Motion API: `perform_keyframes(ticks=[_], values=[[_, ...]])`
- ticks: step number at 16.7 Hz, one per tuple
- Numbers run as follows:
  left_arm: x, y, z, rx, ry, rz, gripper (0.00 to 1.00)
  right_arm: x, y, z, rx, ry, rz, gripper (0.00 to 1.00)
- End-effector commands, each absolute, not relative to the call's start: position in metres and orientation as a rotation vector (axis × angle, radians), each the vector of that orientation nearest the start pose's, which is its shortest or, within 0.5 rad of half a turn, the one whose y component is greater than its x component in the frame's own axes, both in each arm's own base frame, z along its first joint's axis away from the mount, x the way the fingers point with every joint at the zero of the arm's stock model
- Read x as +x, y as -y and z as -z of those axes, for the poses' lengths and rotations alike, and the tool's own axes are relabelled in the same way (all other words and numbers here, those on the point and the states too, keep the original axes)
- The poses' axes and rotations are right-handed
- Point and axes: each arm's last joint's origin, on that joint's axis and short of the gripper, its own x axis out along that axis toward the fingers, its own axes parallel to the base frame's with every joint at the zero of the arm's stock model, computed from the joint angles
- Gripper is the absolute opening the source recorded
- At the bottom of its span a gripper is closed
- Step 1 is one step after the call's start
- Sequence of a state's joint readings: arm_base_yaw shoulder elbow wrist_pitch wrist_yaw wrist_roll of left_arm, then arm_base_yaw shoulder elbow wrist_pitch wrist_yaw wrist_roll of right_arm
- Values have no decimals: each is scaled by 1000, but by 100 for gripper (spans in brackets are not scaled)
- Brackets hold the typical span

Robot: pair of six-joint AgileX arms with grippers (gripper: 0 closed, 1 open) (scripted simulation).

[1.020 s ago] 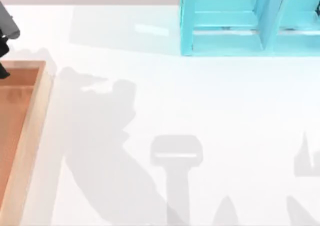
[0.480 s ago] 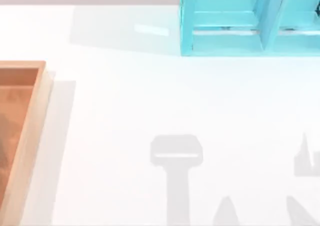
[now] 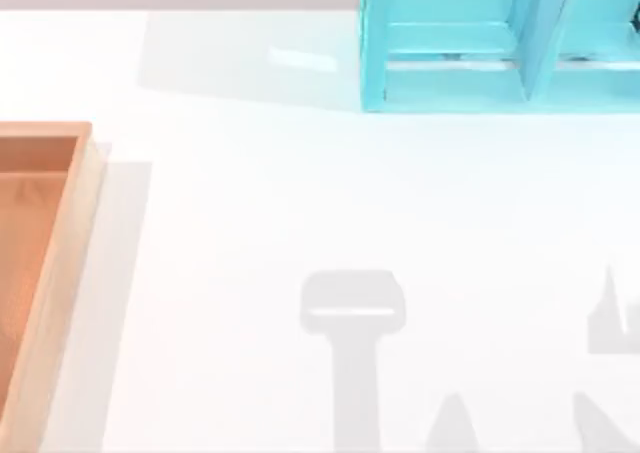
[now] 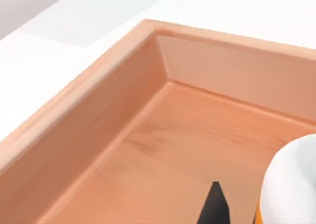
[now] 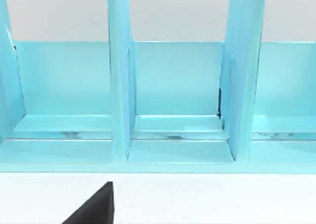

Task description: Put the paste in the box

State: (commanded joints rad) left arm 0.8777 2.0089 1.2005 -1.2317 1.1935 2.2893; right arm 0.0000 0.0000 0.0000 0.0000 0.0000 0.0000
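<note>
Our left gripper's dark fingertip (image 4: pixel 214 204) hangs inside the shallow wooden box with tan rims (image 4: pixel 74 98), and the small white, orange-labelled paste bottle (image 4: pixel 291 184) sits close beside that fingertip, over the box's floor. We cannot tell whether the jaws grip it or how its long axis runs. One bottle, one box, one turquoise shelf unit (image 3: pixel 500 43). Our right arm idles facing the shelf, finger state unclear.

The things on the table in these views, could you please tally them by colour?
Orange-brown and tan: 1, the box
White with orange: 1, the paste
Turquoise: 1, the shelf unit
Total: 3
</note>
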Motion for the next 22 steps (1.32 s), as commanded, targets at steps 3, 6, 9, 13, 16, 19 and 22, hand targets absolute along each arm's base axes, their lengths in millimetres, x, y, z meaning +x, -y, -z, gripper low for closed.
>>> perform_keyframes(ticks=[3,6,9,13,16,19,22], values=[[204,-227,-123,176,-182,841,0,106,1,-160,0,0,0,100],[196,-227,-118,80,-168,807,0,106,1,-160,0,0,0,100],[195,-227,-118,67,-167,803,0,106,1,-160,0,0,0,100],[196,-226,-119,77,-166,808,0,106,1,-160,0,0,0,100],[199,-222,-116,74,-173,809,0,106,1,-160,0,0,0,100],[205,-215,-110,74,-184,808,0,106,1,-160,0,0,0,100],[213,-208,-103,84,-188,800,0,106,1,-160,0,0,0,100]])
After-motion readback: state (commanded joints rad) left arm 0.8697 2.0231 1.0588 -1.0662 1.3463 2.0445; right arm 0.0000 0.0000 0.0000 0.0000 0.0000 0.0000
